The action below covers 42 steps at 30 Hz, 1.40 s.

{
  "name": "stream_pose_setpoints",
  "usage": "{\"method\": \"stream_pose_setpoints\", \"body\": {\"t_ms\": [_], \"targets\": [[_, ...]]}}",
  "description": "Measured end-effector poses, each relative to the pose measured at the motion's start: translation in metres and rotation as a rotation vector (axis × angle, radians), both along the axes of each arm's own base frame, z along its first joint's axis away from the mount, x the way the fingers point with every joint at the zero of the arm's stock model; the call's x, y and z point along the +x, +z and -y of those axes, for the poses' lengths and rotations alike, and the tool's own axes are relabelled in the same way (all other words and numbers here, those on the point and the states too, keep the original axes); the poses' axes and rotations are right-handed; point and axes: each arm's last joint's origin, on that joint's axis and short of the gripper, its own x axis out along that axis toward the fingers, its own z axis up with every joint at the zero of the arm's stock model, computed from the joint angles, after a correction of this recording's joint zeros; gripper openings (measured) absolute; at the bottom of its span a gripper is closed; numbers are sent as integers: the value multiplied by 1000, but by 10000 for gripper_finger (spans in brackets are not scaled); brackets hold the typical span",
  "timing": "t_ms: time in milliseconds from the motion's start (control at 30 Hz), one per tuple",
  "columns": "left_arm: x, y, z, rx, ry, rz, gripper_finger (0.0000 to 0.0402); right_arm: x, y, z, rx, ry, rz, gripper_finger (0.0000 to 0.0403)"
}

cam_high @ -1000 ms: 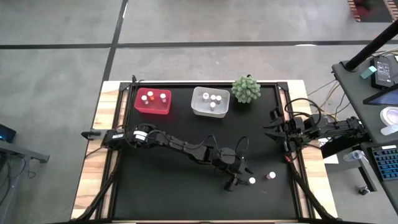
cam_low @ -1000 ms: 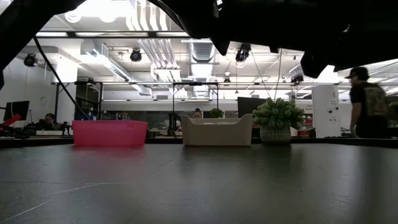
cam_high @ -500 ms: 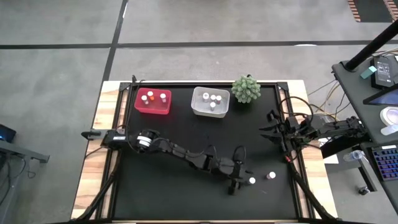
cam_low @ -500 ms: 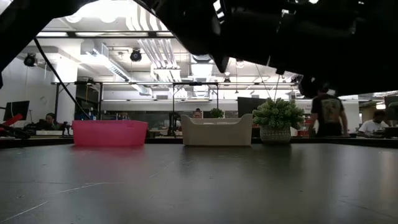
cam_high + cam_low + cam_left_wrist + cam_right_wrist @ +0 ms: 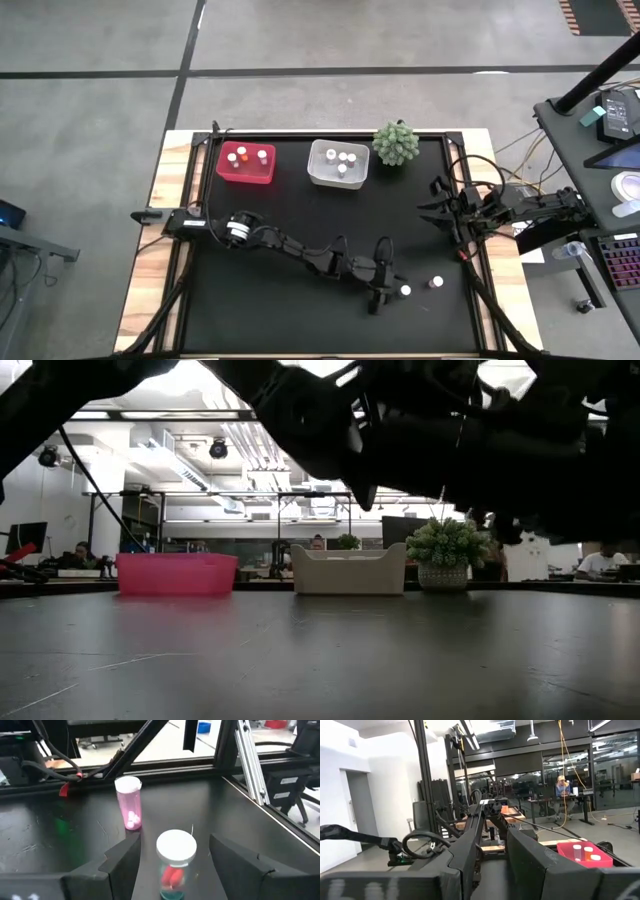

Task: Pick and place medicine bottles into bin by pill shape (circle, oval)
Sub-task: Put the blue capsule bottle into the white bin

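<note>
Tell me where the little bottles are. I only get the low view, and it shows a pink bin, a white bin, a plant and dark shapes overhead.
Observer: Two stand loose near the table's front right: a red-pill bottle and, just beyond it, a pink bottle.
Operator: Is anything grabbing them?
Observer: The left tool is open around the red-pill bottle, one finger on either side, neither touching it.
Operator: Are the bins empty?
Observer: No. From above, the pink bin and the white bin each hold several white-capped bottles.
</note>
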Motion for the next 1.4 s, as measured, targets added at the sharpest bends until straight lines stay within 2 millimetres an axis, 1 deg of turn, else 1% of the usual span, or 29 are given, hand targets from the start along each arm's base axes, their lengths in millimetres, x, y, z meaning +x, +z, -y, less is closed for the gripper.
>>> {"method": "stream_pose_setpoints", "body": {"t_ms": [100,300,367,467,600,867,1000,1100,1133,1233,1267,1400], "targets": [[1,-5,1,-14,-18,6,221,0,0,0,-1,-1,4,105],[10,-22,9,-64,-55,6,221,-2,4,0,-5,-4,44,105],[11,-23,9,-61,-55,1,221,-2,4,0,-14,-8,47,105],[12,-18,9,-61,-58,26,216,-2,5,0,-23,-10,52,105],[12,-18,9,-53,-59,20,186,-2,5,0,-21,-10,51,105],[12,-18,9,-45,-59,24,98,-2,4,0,-27,-12,51,105],[12,-18,9,-44,-58,24,75,-1,3,0,-30,-12,40,105],[11,-13,8,-33,-60,16,74,-1,2,0,-31,-11,22,105],[10,-8,7,-15,-62,15,75,-1,2,0,-31,-11,20,105],[6,13,4,38,-59,16,75,-1,2,0,-31,-11,20,105],[4,23,2,50,-58,23,75,-1,2,0,-31,-11,21,105],[-8,56,-10,137,-63,10,75,-1,2,0,-25,-8,19,105]]}}
